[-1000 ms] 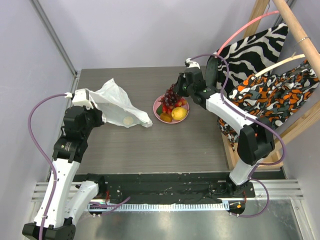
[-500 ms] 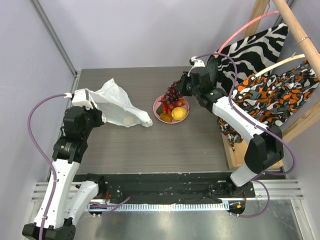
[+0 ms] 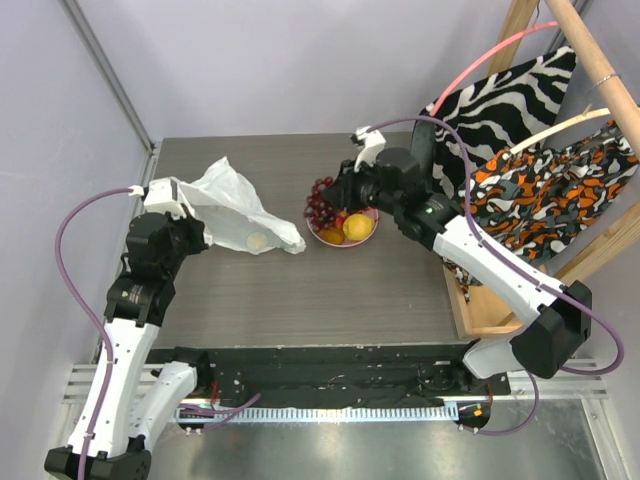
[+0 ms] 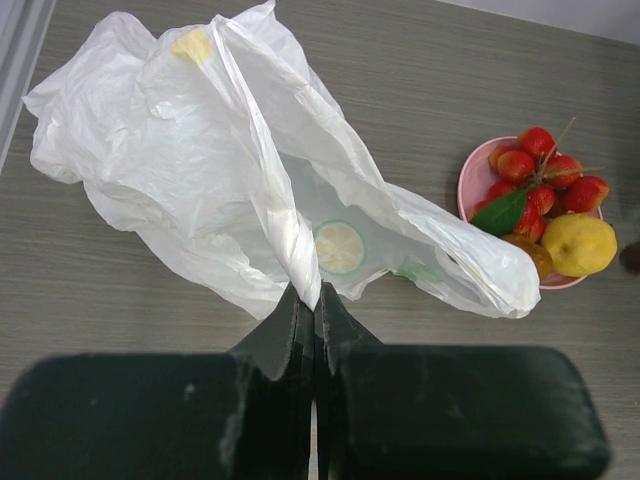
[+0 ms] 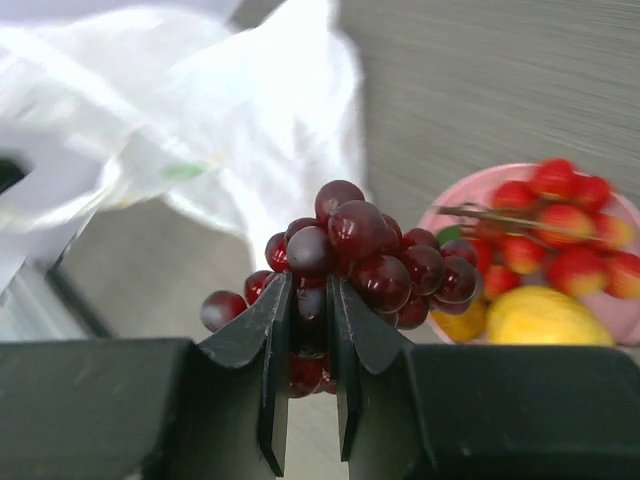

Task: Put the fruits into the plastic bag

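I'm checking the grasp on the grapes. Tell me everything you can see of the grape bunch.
The grape bunch is a tight cluster of glossy, dark purple-red round grapes, plastic-looking. The right gripper is shut on its middle, grapes bulging above and beside the fingers. It hangs at the rim of the pink plate on the side toward the plastic bag, apparently touching only the gripper.

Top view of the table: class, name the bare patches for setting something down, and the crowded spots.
Bare: the wide strip of table between the plastic bag and pink plate and the arms' base rail; also the far strip behind the bag. Crowded: the gap between bag tip and plate, where the right gripper holds the grape bunch.
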Controlling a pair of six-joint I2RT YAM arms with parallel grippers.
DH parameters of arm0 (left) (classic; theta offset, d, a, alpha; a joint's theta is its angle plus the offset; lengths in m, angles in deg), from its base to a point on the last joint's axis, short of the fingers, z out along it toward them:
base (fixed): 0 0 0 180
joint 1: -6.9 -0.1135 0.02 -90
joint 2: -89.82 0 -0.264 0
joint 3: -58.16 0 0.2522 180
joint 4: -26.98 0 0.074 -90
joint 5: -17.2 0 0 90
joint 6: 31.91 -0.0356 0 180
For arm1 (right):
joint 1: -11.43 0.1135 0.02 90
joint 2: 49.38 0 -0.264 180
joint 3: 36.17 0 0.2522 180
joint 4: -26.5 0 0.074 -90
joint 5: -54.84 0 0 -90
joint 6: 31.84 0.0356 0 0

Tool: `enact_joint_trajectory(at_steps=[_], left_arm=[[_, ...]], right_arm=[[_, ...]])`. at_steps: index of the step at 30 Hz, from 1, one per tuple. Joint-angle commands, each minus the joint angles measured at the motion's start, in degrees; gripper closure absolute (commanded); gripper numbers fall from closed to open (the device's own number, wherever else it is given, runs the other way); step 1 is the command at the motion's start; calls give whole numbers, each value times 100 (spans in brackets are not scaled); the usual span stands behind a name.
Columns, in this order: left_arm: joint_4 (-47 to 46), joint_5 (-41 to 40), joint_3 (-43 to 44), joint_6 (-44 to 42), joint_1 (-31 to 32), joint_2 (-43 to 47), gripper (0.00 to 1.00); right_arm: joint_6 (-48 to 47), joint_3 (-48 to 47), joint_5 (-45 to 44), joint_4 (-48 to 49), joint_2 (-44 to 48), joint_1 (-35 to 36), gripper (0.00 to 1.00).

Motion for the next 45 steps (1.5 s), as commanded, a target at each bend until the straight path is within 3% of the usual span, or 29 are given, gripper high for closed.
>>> enact_joint_trajectory(at_steps=[1, 8, 16, 19, 31, 45], left_arm=[[-279, 119, 3, -56, -23, 76, 100], [-288, 163, 3, -56, -23, 93, 100], [-332, 286, -6, -64, -32, 102, 100], [-332, 286, -6, -73, -23, 102, 100], [-394, 558, -111, -73, -23, 234, 100], [-368, 2570, -226, 560, -23, 585, 100]], right_arm=[[-597, -388, 866, 143, 231, 435, 99], [-493, -432, 3018, 819, -76, 927, 99], [772, -660, 4427, 2242, -1315, 1015, 99], [940, -959, 4603, 2262, -1842, 1068, 99], [1116, -2286, 4314, 1761, -3371, 867, 99], [1546, -3631, 3199, 1567, -4507, 348, 99]])
